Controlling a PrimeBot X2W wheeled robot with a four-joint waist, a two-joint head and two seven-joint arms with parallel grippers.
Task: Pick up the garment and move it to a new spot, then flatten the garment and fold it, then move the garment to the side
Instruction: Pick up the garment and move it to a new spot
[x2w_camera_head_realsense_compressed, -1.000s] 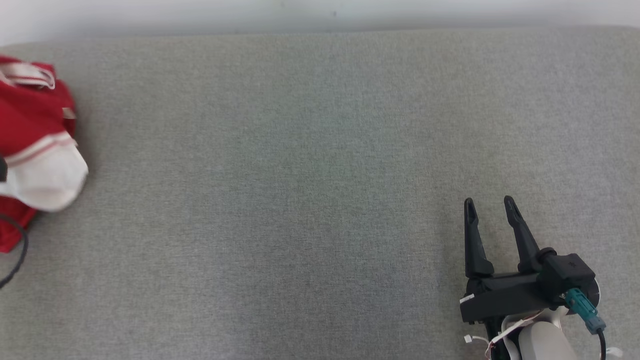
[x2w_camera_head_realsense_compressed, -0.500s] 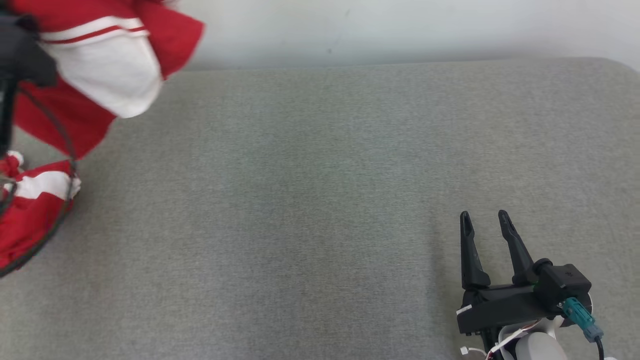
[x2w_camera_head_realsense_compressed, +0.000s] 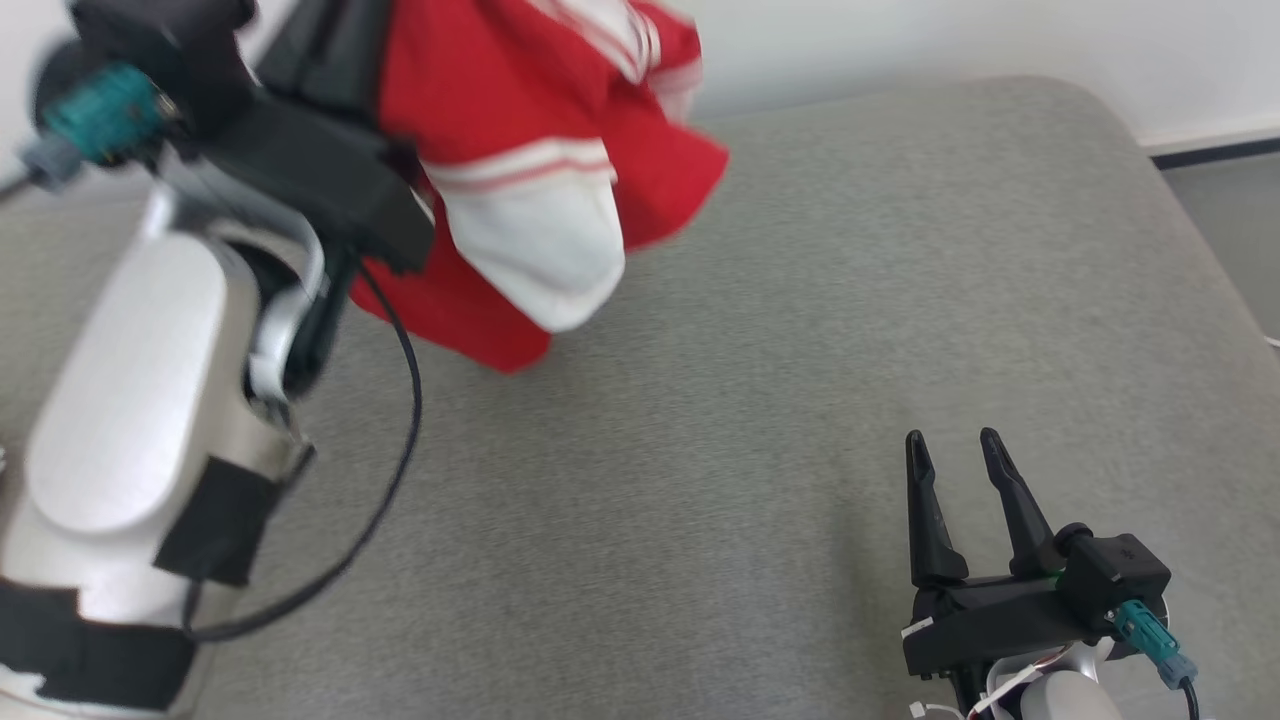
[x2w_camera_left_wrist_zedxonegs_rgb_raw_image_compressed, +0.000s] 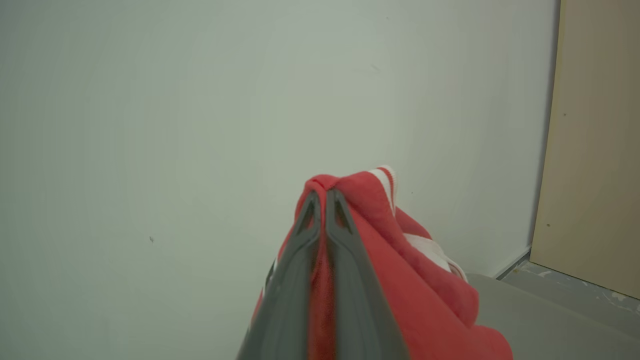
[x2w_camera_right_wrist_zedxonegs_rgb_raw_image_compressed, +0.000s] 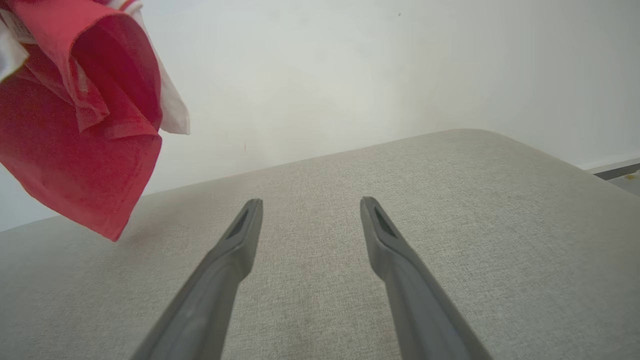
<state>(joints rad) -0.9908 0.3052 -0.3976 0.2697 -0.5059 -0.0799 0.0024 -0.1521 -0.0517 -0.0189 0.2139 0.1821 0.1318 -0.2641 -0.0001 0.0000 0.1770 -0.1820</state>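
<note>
Grey cloth-covered table (x2w_camera_head_realsense_compressed: 800, 300): left pincer (x2w_camera_left_wrist_zedxonegs_rgb_raw_image_compressed: 322, 192), pressed together on a bunched fold, holds the red-and-white garment (x2w_camera_head_realsense_compressed: 520, 150) aloft at 11 o'clock, clear of the surface. Right pincer (x2w_camera_head_realsense_compressed: 950, 434) waits spread and empty at 5 o'clock. Relocation looks under way; lowering onto open table comes next. A second ago the garment hugged 9 o'clock, though the camera swung too.

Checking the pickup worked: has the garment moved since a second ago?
Yes. The garment has risen off the grey cushion toward its right end, in the left gripper.
</note>
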